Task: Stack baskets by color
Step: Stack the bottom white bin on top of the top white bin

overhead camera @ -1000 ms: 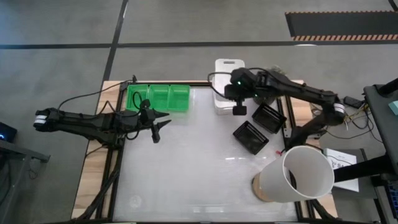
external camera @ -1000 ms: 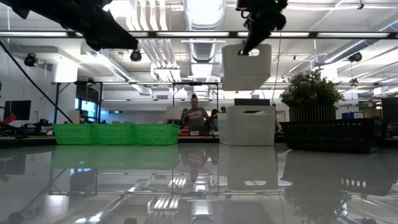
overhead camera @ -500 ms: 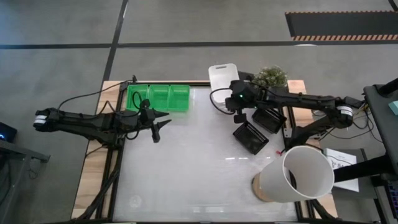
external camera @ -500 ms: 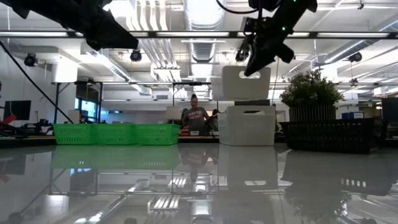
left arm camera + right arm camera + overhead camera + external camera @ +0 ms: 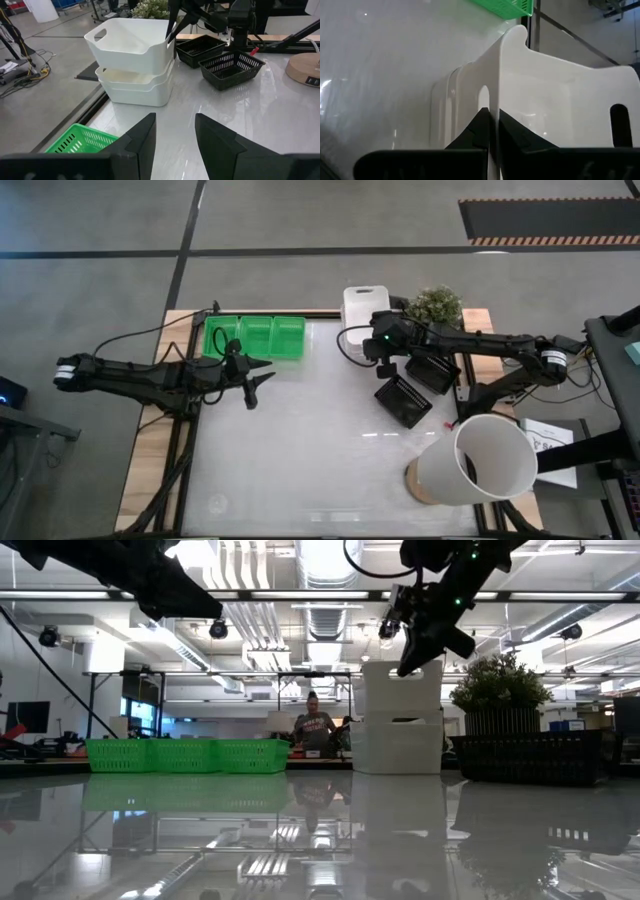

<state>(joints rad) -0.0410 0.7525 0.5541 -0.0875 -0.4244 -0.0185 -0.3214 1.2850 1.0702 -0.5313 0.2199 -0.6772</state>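
Note:
A white basket (image 5: 131,41) sits on top of the white stack (image 5: 137,87) at the table's far edge, and my right gripper (image 5: 493,117) is shut on it. In the low view it (image 5: 400,688) rests on the lower white basket (image 5: 398,745). Three green baskets (image 5: 255,338) stand in a row at the far left. Two black baskets (image 5: 403,400) (image 5: 433,368) lie at the right. My left gripper (image 5: 262,383) hovers open near the green row, with nothing between its fingers. My right gripper pinches the upper white basket's end wall (image 5: 496,75), the end toward the table's near side, close to the handle slot (image 5: 484,99). One finger is inside the basket and one outside. The fingers (image 5: 171,27) slant down from above. The basket sits upright on top of the stack below.
A large white cylinder (image 5: 480,465) on a round wooden base stands at the near right corner. A potted plant (image 5: 435,305) is behind the black baskets. The middle and near part of the table (image 5: 300,470) lies bare. A person (image 5: 312,725) stands in the room beyond.
My right gripper has come down toward the white stack with the white basket, still shut on it. The basket hung clear above the stack a second ago and now is at the top of it, not yet nested.

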